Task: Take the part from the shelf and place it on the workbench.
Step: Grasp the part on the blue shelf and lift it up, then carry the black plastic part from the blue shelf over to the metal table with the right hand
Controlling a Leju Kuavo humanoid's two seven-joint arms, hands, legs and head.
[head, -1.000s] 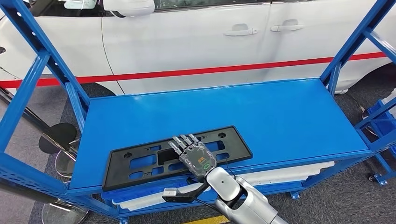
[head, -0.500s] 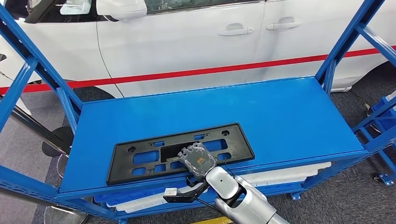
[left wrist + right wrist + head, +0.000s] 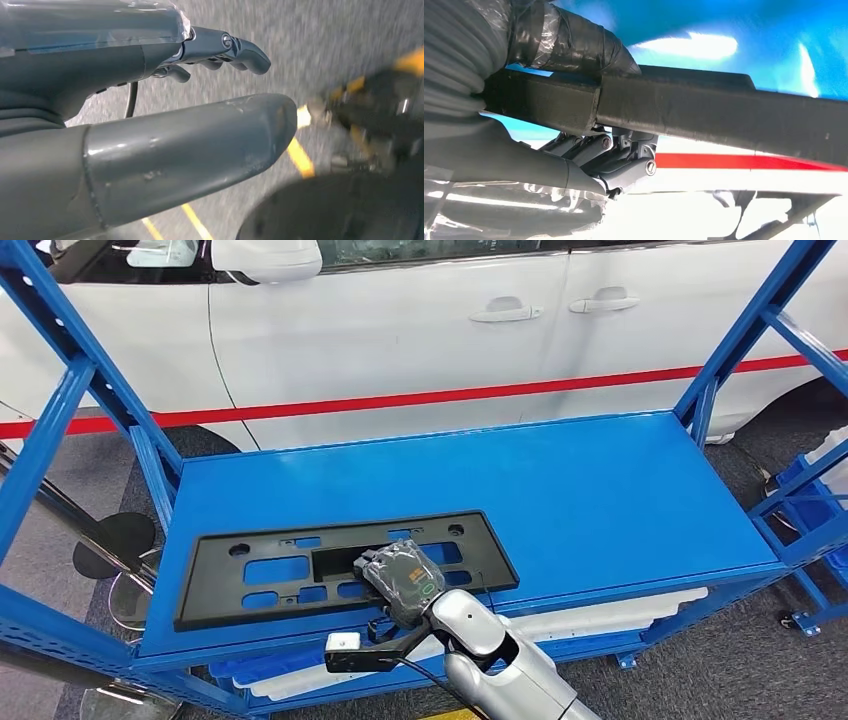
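A flat black plastic part [image 3: 290, 568] with several rectangular cut-outs is held just above the blue shelf [image 3: 600, 500], along its front edge. My right hand [image 3: 400, 580] grips the part's near edge at the middle, fingers curled over the top. In the right wrist view the thumb [image 3: 574, 45] presses one face of the black part [image 3: 724, 117] and the fingers [image 3: 619, 155] close on the other. My left hand [image 3: 150, 100] hangs over grey floor, holding nothing, fingers loosely extended.
Blue shelf uprights [image 3: 60, 390] stand at both sides, with slanted braces. A white car [image 3: 450, 330] with a red stripe stands behind the shelf. A lower shelf level holds white parts [image 3: 600, 612]. A blue rack [image 3: 815, 510] is at the right.
My right hand's fingers have curled closed on the part's near edge. The part has been lifted off the shelf and moved to the left.
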